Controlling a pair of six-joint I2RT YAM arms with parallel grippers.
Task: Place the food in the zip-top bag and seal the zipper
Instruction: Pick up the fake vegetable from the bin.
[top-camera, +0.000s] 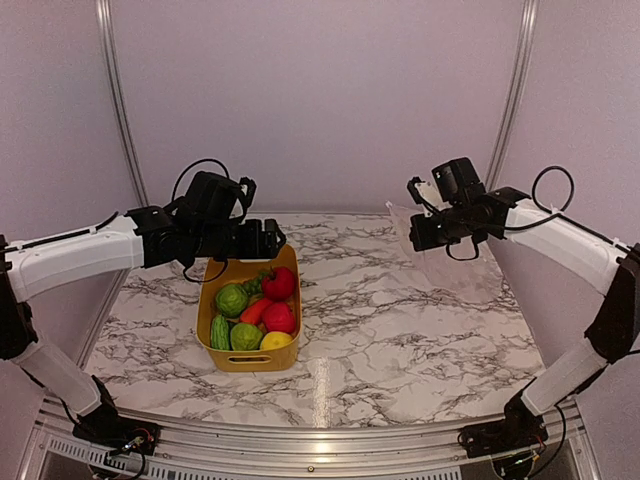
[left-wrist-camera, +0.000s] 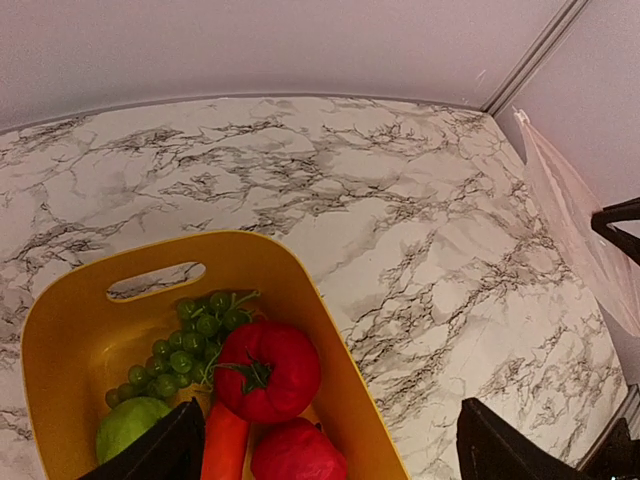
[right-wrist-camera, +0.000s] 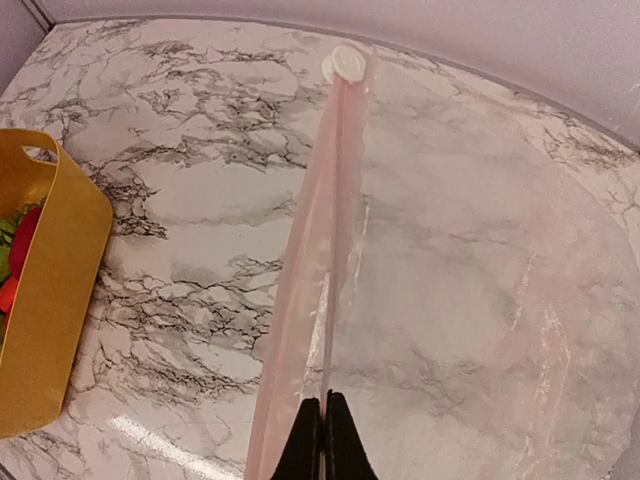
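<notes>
Top external, right gripper (right-wrist-camera: 322, 410) pinching zip-top bag (right-wrist-camera: 450, 300), left gripper (left-wrist-camera: 328, 445) spread

Yellow plastic bin (top-camera: 250, 361) on a marble worktop (top-camera: 400, 330)

The bin stands left of centre on the white, grey-veined worktop, a slot handle (left-wrist-camera: 155, 280) cut in one end wall. Pale walls (top-camera: 320, 100) enclose it, with aluminium posts (top-camera: 512, 100) in the rear corners.
</notes>
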